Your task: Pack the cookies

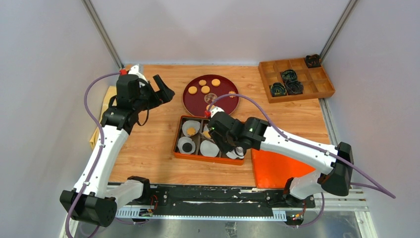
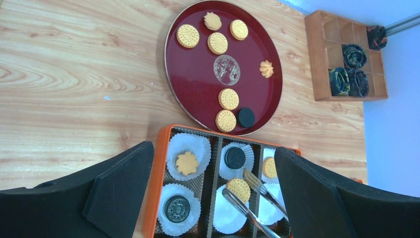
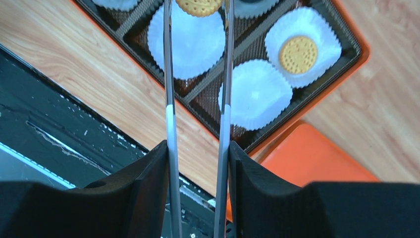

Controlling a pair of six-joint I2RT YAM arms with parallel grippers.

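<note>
Right pincer (image 3: 198, 153), clamped on tongs (image 3: 169, 99), holds a tan cookie (image 3: 199, 6) over the box's (image 3: 364, 49) paper cup (image 3: 190, 47). More cookies (image 1: 205, 89) lie on the plate (image 1: 190, 101) at 12 o'clock. Left pincer (image 1: 161, 91) gapes empty. Likely light and brittle: pinch rims gently.

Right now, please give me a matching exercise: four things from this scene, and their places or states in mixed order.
A. tongs
B. left tool
C. smooth black cookie
D. wooden organiser

1. on the red tray
2. open, empty
3. in the far right corner
4. gripped by the right tool

Pairs: A-4, B-2, C-1, D-3.
</note>
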